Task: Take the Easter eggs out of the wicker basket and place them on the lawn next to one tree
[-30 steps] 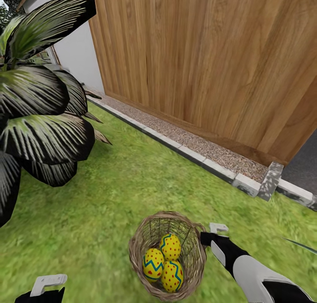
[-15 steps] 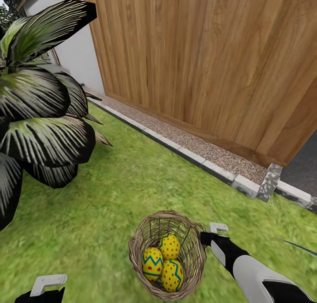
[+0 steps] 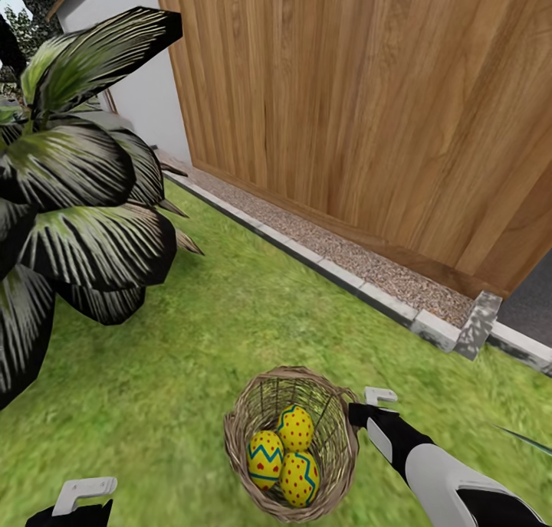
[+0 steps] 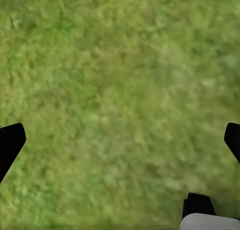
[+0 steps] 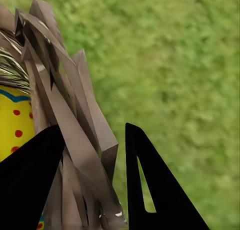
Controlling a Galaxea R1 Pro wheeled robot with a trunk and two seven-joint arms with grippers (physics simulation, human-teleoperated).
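The wicker basket (image 3: 249, 412) is held low in the head view over the lawn (image 3: 192, 343). In it lie three Easter eggs, yellow with red dots and blue-green zigzags: one at the back (image 3: 296, 427), one at the left (image 3: 265, 458), one at the front (image 3: 300, 479). My right gripper (image 3: 359, 414) sits at the basket's right rim. In the right wrist view the right gripper (image 5: 92, 135) straddles the woven wall (image 5: 65, 89), shut on it, with an egg (image 5: 12, 120) behind. My left gripper (image 3: 80, 496) hangs open over bare grass (image 4: 120, 89). No pale-trunked tree is in view.
A dark, broad-leaved bushy plant (image 3: 69, 205) crowds the left. A tall wooden fence (image 3: 368, 113) runs behind, edged by a gravel strip and stone kerb (image 3: 345, 270). A white wall (image 3: 138, 83) is far left and grey paving (image 3: 533, 305) far right.
The fence, kerb and plant have slid slightly right in the picture, so the camera has moved. The basket, eggs and both arms keep the same place in the view.
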